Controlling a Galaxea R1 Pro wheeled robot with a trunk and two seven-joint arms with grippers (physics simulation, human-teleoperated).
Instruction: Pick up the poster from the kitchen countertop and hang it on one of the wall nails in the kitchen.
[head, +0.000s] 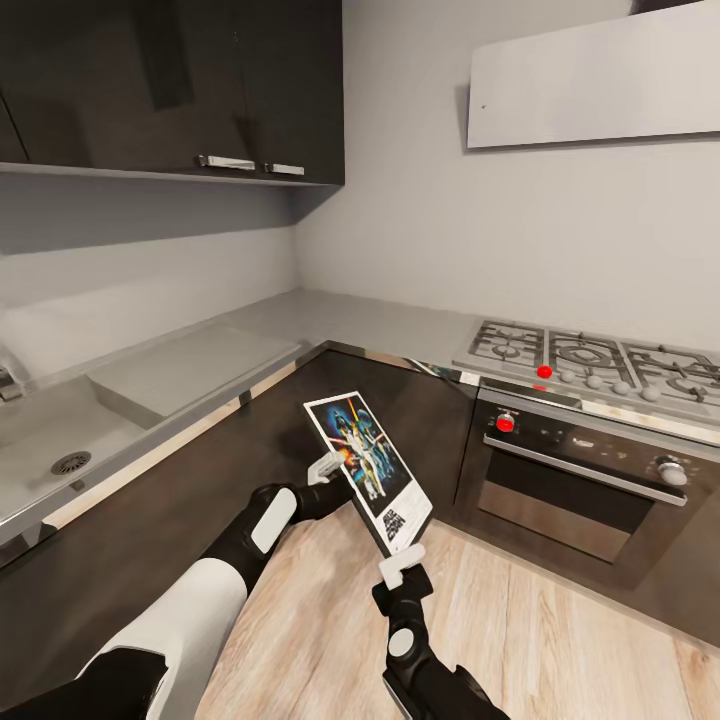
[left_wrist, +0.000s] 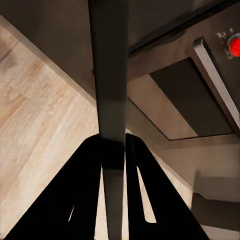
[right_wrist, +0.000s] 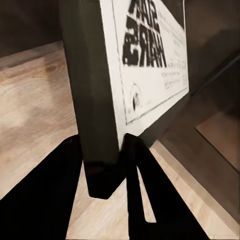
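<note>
a simulated kitchen corner seen from the robot's head, with the poster (head: 368, 470) held in the air by both arms, above the wooden floor (head: 560, 640) and in front of the dark cabinets (head: 200, 480). the poster is tilted, its dark blue artwork facing up and its "star wars" lettering at the end nearer the robot. the left claw (head: 326, 468) grips the poster's left edge; in the left wrist view its dark fingers (left_wrist: 90, 190) are closed on either side of the thin black frame (left_wrist: 107, 75). the right claw (head: 401, 566) grips the poster's near corner, and the right wrist view shows its fingers (right_wrist: 145, 190) clamped on the frame beside the white border and lettering (right_wrist: 145, 45). the light-grey surface (head: 330, 325) runs behind and to the left of the poster, well apart from it, with a sink (head: 50, 450) set into it. to the right of the poster are a gas hob (head: 590, 360) and an oven (head: 590, 480) with red knobs. dark wall cupboards (head: 170, 85) hang above the surface.
</note>
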